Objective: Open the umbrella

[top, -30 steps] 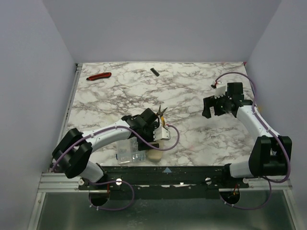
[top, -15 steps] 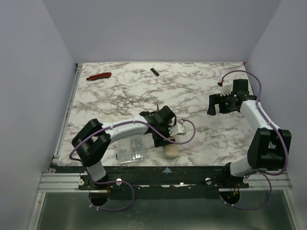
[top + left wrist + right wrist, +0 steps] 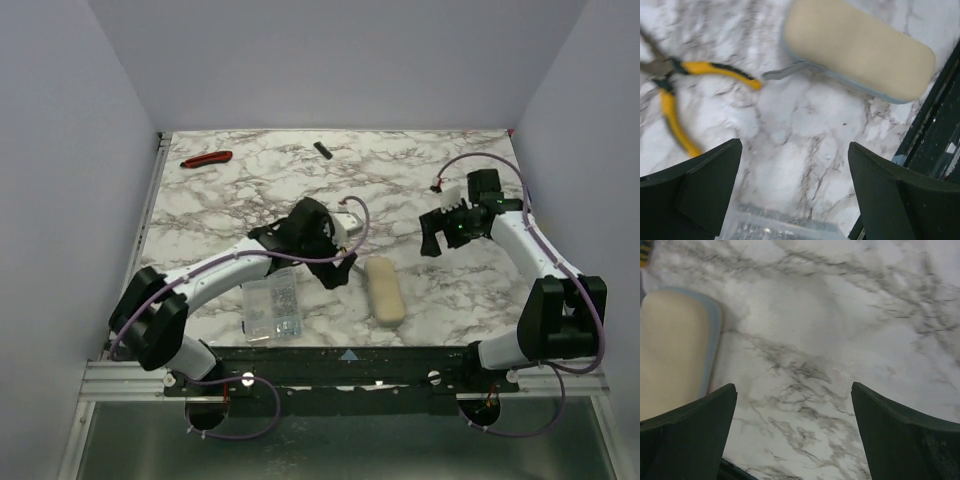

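The umbrella [image 3: 384,290] is packed, a cream oblong capsule lying flat on the marble table near the front edge, right of centre. It also shows at the top of the left wrist view [image 3: 860,50] and at the left of the right wrist view [image 3: 672,350]. My left gripper [image 3: 338,268] is open and empty, just left of the capsule and apart from it; its jaws [image 3: 795,190] frame bare marble. My right gripper [image 3: 432,240] is open and empty, hovering to the right of and behind the capsule [image 3: 792,430].
The clear parts box [image 3: 272,305] sits left of the capsule, in front and to the left of my left gripper [image 3: 780,227]. Yellow-handled pliers [image 3: 675,100] lie beside it. A red-handled tool [image 3: 206,158] and a small black object [image 3: 322,150] lie at the back. The table's front edge [image 3: 935,130] is close.
The capsule has shifted right, from beside the parts box to right of centre. My left gripper has drawn back from over it. My right gripper has moved slightly left and forward.
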You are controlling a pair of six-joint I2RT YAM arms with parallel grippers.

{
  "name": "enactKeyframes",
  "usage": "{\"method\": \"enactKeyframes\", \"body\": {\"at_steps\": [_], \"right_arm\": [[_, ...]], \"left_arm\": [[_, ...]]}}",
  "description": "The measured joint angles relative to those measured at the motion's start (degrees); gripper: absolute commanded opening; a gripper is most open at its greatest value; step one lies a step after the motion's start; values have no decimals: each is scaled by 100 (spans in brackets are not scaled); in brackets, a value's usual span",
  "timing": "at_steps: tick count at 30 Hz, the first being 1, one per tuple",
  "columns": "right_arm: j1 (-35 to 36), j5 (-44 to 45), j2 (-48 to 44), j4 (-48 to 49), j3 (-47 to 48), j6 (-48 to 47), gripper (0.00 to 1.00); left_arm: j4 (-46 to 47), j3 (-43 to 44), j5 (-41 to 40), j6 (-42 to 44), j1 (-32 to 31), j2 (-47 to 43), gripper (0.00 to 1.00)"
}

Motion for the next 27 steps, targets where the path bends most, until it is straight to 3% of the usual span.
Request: {"method": "enactKeyframes", "body": {"at_steps": [4, 11, 17, 27], "right_arm": [[992, -7, -363, -7, -651, 140, 100], [2282, -20, -380, 107, -839, 841, 100], [3128, 278, -254, 212, -863, 1410, 100], [3595, 365, 586, 278, -654, 1637, 99]], "left_arm": [[127, -492, 28, -236, 809, -955, 98], [205, -837, -385, -446, 1075, -1993, 98], [210, -1134, -776, -629, 1510, -2358, 98], [229, -1453, -946, -831, 1803, -2728, 98]]}}
